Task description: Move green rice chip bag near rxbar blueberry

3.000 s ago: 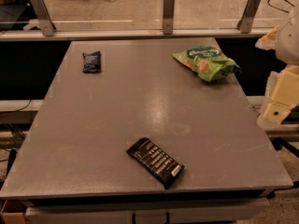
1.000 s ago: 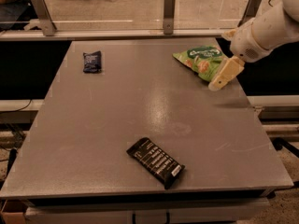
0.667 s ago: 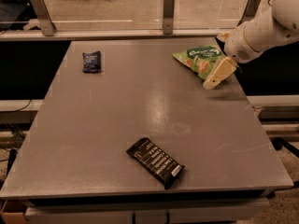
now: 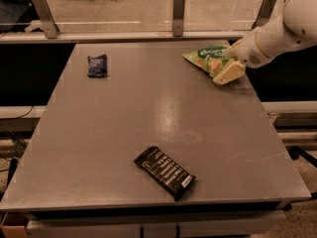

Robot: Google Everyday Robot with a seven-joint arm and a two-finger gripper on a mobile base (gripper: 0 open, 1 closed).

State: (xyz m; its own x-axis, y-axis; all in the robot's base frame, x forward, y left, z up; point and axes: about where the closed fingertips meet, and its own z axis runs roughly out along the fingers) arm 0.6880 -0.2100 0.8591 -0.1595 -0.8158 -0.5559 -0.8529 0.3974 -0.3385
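The green rice chip bag (image 4: 208, 58) lies on the grey table (image 4: 148, 133) at the far right, crinkly and bright green with a dark logo. The gripper (image 4: 229, 63) comes in from the right on a white arm and sits at the bag's right end, its cream fingers (image 4: 229, 73) over the bag's edge. The rxbar blueberry (image 4: 97, 65), a small dark navy wrapper, lies at the far left of the table, well apart from the bag.
A longer black bar with white text (image 4: 165, 172) lies near the table's front edge. A glass barrier with grey posts (image 4: 179, 12) runs along the far edge. The white arm (image 4: 282, 31) reaches in over the right edge.
The arm has swung in from the right of the table to the green bag, and the gripper has settled lower against the bag's right end. The bag and both bars have not moved.
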